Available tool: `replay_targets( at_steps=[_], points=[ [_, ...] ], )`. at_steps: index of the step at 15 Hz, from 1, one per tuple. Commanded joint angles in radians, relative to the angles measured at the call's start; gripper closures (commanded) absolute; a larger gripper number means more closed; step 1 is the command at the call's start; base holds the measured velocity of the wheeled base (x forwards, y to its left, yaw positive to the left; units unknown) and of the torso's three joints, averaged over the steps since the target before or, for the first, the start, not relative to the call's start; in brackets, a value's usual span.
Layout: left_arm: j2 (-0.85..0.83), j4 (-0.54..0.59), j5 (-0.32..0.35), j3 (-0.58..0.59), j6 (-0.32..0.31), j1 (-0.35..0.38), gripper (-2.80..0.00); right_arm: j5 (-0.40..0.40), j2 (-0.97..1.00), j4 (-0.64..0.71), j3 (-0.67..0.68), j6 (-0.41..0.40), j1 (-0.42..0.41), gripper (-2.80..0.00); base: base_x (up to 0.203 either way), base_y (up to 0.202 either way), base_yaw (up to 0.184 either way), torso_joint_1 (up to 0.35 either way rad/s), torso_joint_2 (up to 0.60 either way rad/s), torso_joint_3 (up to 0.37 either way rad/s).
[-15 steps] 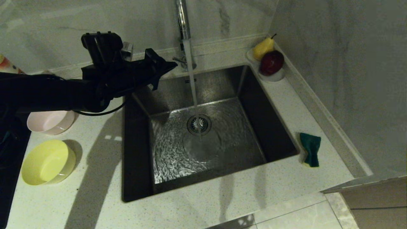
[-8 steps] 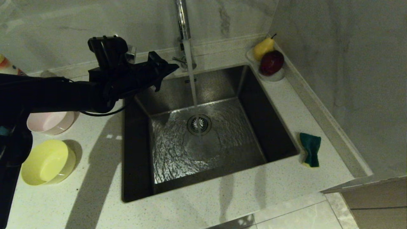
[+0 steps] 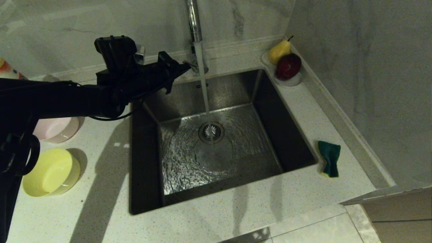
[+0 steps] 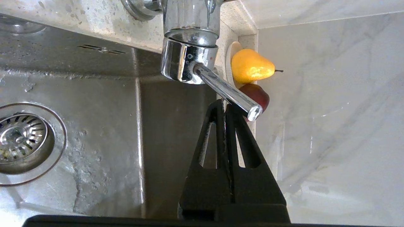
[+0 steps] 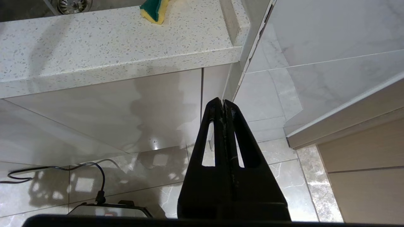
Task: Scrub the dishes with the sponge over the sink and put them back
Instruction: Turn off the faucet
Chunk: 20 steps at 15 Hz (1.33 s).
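Observation:
My left gripper (image 3: pixel 184 67) is shut and empty, held over the back left corner of the sink (image 3: pixel 290 135). Its tips (image 4: pixel 222 105) sit right at the chrome tap lever (image 4: pixel 227 91); contact cannot be told. Water runs from the tap (image 3: pixel 193 20) onto the drain strainer (image 3: pixel 211 131). Two dishes stand on the counter left of the sink, a pale pink bowl (image 3: pixel 55 129) and a yellow bowl (image 3: pixel 50 172). The sponge (image 3: pixel 329 158) lies bent, green face up, on the counter right of the sink. My right gripper (image 5: pixel 223 102) hangs shut and empty below the counter's edge.
A small white dish (image 3: pixel 287 81) with a yellow pear (image 3: pixel 279 50) and a red apple (image 3: pixel 288 66) stands in the back right corner. Marble walls close the back and right sides. A patterned object (image 3: pixel 6 69) shows at the far left edge.
My left gripper has moved a little to the right and back, nearer the tap lever. Water keeps running; bowls and sponge have not moved.

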State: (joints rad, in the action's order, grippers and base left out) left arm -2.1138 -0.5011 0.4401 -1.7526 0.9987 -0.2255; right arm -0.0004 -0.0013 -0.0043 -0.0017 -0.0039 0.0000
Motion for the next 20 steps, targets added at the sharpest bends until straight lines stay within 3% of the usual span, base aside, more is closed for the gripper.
replay_targets(
  at_steps=[1,9,20],
  points=[
    [0.008,-0.002,0.002,0.003,0.006,0.0,0.0,0.0,0.001,0.0,0.0,-0.001,0.0,0.0,0.0,0.0,0.0,0.0,0.0,0.0],
    [-0.045,0.02,-0.035,-0.11,0.009,0.0,0.0,0.0,0.001,0.0,0.0,-0.001,0.0,0.0,0.0,0.0,0.0,0.0,0.0,0.0],
    [-0.048,0.015,-0.046,-0.134,0.009,0.018,0.0,0.0,0.001,0.0,0.0,-0.001,0.0,0.0,0.0,0.0,0.0,0.0,0.0,0.0]
  ],
)
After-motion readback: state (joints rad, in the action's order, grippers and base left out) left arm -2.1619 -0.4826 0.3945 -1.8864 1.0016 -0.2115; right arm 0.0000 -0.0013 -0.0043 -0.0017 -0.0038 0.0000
